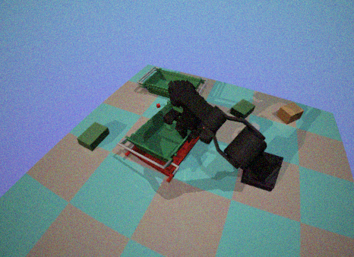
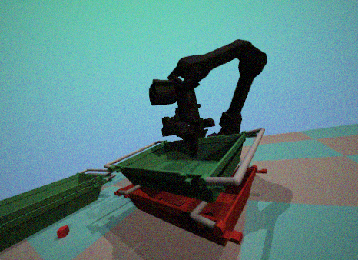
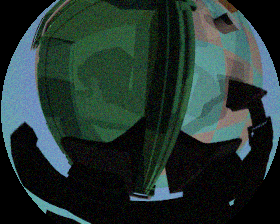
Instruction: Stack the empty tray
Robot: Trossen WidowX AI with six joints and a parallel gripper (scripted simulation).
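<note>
The red tray [image 1: 186, 149] [image 2: 173, 208] stands on the table; its load is mostly hidden. Its wire bars, one at the near right [image 2: 203, 220] and one at the left [image 2: 130, 190], turn inward under the green tray. My gripper [image 1: 184, 133] [image 2: 193, 148] [image 3: 151, 121] is shut on one long side wall of the empty green tray [image 1: 150, 150] [image 2: 161, 180] [image 3: 186, 75], with one finger inside it. The green tray is low above the red tray, its own bars standing out past its ends. Whether it touches the red tray's bars is hidden.
A second green tray [image 1: 152, 90] [image 2: 50, 203] stands at the back, with a small red cube [image 1: 158, 106] [image 2: 62, 231] near it. A green block [image 1: 93, 136] lies at the left, another green block [image 1: 242, 108] and an orange block [image 1: 290, 112] at the back right.
</note>
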